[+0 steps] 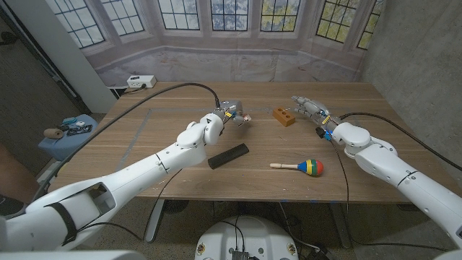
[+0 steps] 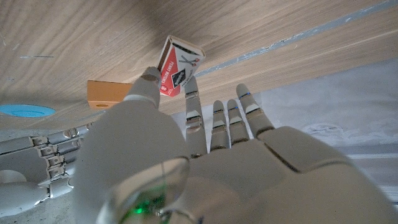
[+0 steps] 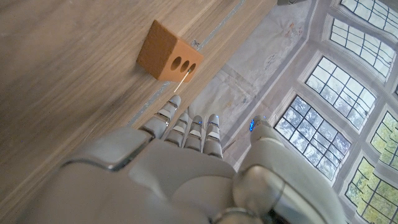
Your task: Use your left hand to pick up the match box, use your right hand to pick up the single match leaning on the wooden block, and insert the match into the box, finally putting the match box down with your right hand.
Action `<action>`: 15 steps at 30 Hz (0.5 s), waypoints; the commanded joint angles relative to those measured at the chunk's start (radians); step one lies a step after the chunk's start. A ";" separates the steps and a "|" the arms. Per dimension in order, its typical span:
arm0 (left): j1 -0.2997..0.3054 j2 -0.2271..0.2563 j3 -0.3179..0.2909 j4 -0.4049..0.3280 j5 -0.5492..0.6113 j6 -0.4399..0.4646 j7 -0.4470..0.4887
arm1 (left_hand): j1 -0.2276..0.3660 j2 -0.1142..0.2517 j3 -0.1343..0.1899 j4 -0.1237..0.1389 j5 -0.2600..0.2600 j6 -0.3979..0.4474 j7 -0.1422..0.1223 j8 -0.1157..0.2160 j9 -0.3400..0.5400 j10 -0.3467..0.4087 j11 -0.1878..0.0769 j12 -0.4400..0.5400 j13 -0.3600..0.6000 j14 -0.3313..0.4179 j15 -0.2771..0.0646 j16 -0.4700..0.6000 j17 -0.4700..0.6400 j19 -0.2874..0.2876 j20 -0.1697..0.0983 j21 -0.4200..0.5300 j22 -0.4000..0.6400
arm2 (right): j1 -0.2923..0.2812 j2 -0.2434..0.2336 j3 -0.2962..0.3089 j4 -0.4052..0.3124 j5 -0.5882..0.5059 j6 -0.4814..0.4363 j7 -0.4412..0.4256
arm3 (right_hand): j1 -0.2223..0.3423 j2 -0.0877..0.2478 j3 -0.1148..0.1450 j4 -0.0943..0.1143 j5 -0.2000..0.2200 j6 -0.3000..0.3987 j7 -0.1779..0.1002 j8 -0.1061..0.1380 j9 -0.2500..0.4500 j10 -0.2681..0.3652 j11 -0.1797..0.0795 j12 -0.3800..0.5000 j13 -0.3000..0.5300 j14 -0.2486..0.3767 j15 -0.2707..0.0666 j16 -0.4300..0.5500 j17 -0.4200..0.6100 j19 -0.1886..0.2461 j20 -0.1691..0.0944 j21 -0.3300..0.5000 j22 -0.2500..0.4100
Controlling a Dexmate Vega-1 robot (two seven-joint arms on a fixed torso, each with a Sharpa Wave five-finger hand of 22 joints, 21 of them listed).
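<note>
pinching the match box [image 2: 177, 67] between thumb and fingers [image 2: 193, 102], the left hand [image 1: 225, 113] holds it above mid-desk, about nine o'clock of the wooden block [image 1: 284, 116]. the right hand [image 1: 309, 109], fingers apart and holding nothing, hovers just at three o'clock of the block, where the thin match [image 3: 180, 80] sticks out of a hole. judged risk: broad fingers could nudge the block and topple the match flat onto the desk [image 1: 144, 144], or the lightly pinched box could twist loose. at the desk's six o'clock lie a black bar [image 1: 228, 155] and a coloured maraca [image 1: 302, 167]; a printed window backdrop [image 1: 216, 22] fills twelve o'clock.
</note>
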State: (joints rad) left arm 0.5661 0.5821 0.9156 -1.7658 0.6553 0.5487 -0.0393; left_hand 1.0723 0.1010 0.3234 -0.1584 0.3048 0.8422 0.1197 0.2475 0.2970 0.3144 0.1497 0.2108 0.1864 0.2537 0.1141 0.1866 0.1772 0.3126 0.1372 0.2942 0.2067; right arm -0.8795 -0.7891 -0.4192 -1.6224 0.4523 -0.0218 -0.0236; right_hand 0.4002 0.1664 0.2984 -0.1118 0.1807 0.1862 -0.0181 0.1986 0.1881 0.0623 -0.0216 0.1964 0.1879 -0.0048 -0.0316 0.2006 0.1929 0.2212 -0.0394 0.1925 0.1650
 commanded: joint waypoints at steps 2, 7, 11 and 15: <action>0.025 -0.008 -0.026 0.021 -0.033 -0.001 0.050 | 0.003 -0.006 -0.004 0.002 0.001 0.009 -0.005 0.001 0.005 0.011 -0.004 0.003 0.003 0.004 -0.003 0.005 0.001 0.004 -0.005 0.006 0.001 | 0.056 -0.040 -0.037 -0.012 -0.052 -0.068 0.049 | -0.001 -0.006 0.006 -0.002 -0.001 0.011 0.000 0.005 0.005 0.007 0.001 0.005 0.005 0.009 -0.016 0.010 0.002 0.008 -0.015 0.003 0.005; 0.013 -0.017 -0.025 0.047 -0.055 -0.022 0.053 | 0.002 -0.007 -0.005 0.002 0.001 0.010 -0.006 0.000 0.006 0.012 -0.006 0.003 0.003 0.005 -0.004 0.004 0.001 0.004 -0.005 0.006 0.001 | 0.073 -0.061 -0.053 -0.021 -0.082 -0.099 0.062 | 0.000 -0.006 0.007 -0.003 -0.001 0.015 -0.001 0.006 0.005 0.013 0.000 0.007 0.005 0.014 -0.016 0.011 0.002 0.012 -0.015 0.004 0.005; -0.006 -0.032 -0.019 0.083 -0.075 -0.057 0.058 | 0.000 -0.009 -0.006 0.002 0.000 0.010 -0.008 0.000 0.007 0.013 -0.006 0.003 0.003 0.005 -0.006 0.004 0.001 0.003 -0.006 0.006 0.001 | 0.085 -0.074 -0.062 -0.024 -0.105 -0.115 0.071 | 0.001 -0.007 0.008 -0.005 -0.001 0.017 -0.001 0.006 0.005 0.015 0.000 0.007 0.005 0.015 -0.017 0.011 0.002 0.016 -0.016 0.005 0.005; -0.028 -0.048 -0.009 0.114 -0.088 -0.081 0.055 | -0.001 -0.010 -0.007 0.002 0.000 0.011 -0.009 0.000 0.008 0.014 -0.009 0.003 0.003 0.005 -0.008 0.004 0.001 0.003 -0.007 0.006 0.001 | 0.090 -0.080 -0.065 -0.024 -0.119 -0.121 0.072 | 0.003 -0.007 0.008 -0.006 -0.001 0.018 -0.001 0.006 0.005 0.016 0.000 0.007 0.005 0.016 -0.018 0.011 0.001 0.017 -0.015 0.005 0.005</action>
State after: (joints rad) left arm 0.5731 0.5624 0.8958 -1.7146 0.6047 0.5204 0.0069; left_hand 1.0723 0.1009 0.3193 -0.1543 0.3048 0.8470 0.1146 0.2475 0.3016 0.3198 0.1445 0.2108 0.1864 0.2537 0.1142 0.1866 0.1772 0.3126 0.1374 0.2942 0.2044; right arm -0.8169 -0.8411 -0.4640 -1.6390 0.3802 -0.1047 0.0291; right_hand 0.4002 0.1664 0.3010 -0.1144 0.1807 0.1931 -0.0178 0.1986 0.1881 0.0694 -0.0223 0.2001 0.1879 0.0029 -0.0325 0.2084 0.1915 0.2282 -0.0394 0.1925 0.1650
